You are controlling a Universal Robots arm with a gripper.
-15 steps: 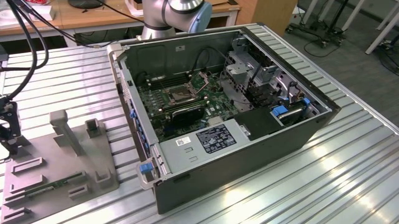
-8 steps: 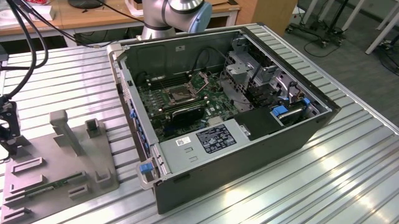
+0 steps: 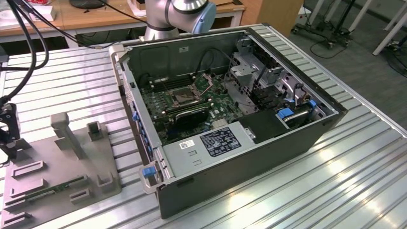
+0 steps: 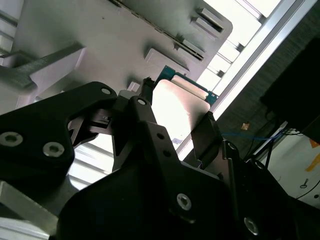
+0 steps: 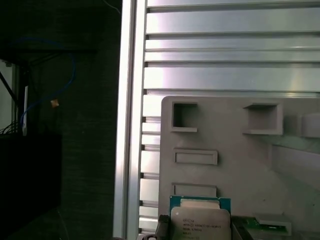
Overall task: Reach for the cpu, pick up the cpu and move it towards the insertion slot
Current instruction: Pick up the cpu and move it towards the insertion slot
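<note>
My gripper (image 3: 9, 140) hangs at the exterior view's left edge, above the left end of the grey fixture tray (image 3: 47, 155), which carries a green circuit strip (image 3: 54, 191). Well apart, to the exterior view's right, the open computer case (image 3: 254, 162) lies on the slatted table (image 3: 356, 171). The insertion slot (image 3: 180, 98) is exposed on the case's motherboard.

The silver-grey jointed robot arm with a pale blue end cap (image 3: 184, 12) stood at the top of the exterior view. Its black two-fingered metal gripper (image 3: 9, 138) hung low at the exterior view's left edge, pointing down. In the second wrist view, the two black fingers (image 4: 205, 135) were drawn in against opposite edges of the small flat square cpu with a pale metal face (image 4: 175, 102), clamping it between their tips.
</note>
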